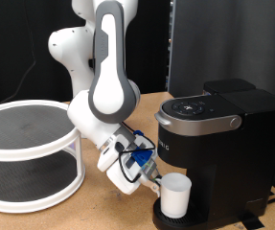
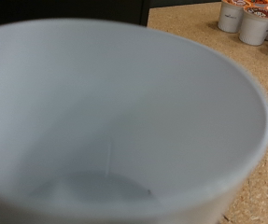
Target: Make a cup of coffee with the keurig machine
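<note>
The keurig machine [image 1: 223,125] is a black box with a silver-rimmed closed lid, at the exterior view's right. The small white cup [image 1: 175,195] stands upright under its spout on the round drip tray [image 1: 162,222]. My gripper [image 1: 154,179] reaches down from the left and its tip is at the cup's left side, by the rim. In the wrist view the cup's white empty inside [image 2: 124,121] fills nearly the whole picture. My fingers are hidden in that view.
A white two-tier round rack [image 1: 27,153] stands at the exterior view's left on the cork table [image 1: 99,216]. Several coffee pods [image 2: 255,21] sit on the table beyond the cup in the wrist view. Black panels stand behind the machine.
</note>
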